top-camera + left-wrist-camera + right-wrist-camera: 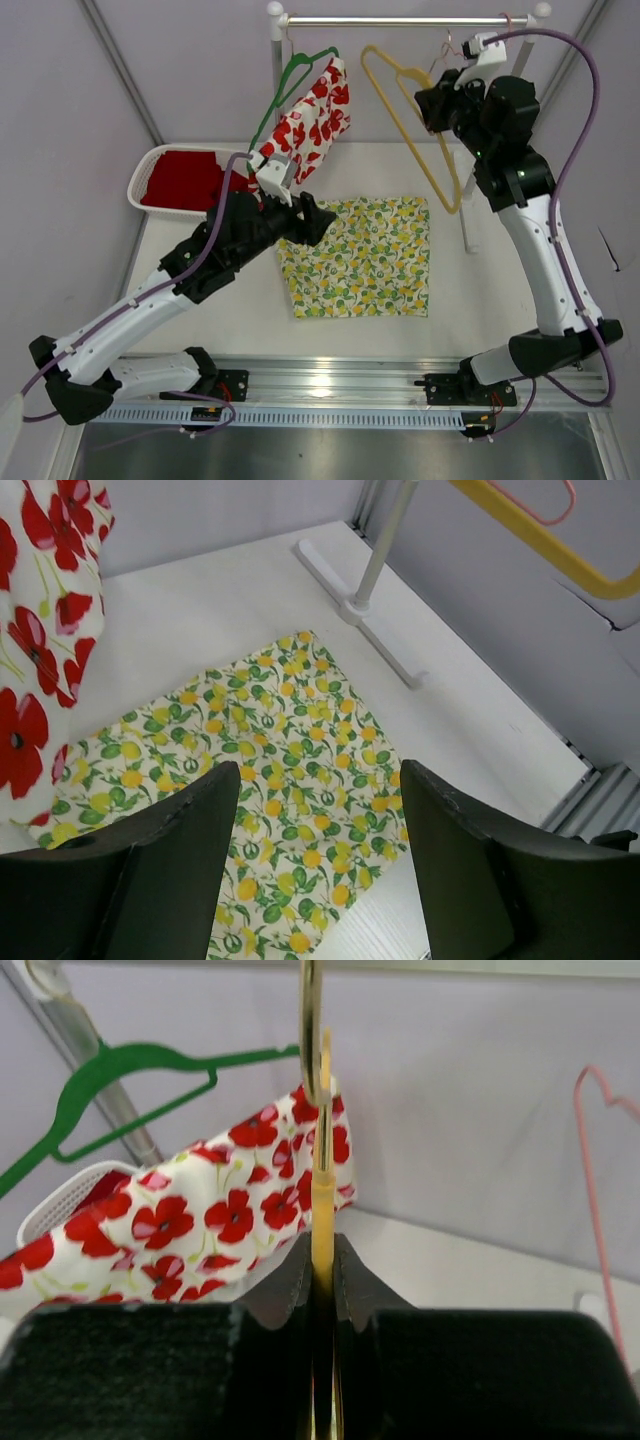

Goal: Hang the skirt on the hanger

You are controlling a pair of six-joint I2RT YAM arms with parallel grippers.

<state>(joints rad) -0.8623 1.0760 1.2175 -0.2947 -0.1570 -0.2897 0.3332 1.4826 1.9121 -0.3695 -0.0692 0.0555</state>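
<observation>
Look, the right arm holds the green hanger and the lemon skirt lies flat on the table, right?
No. The right jaws are shut on the yellow hanger, not the green hanger; the right wrist view shows it. The lemon skirt does lie flat on the table.

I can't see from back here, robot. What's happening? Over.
Left hand open, hovering over lemon skirt. Right hand shut on yellow hanger. Skirt flat on table, not picked up. Poppy skirt hanging close beside left hand.
</observation>
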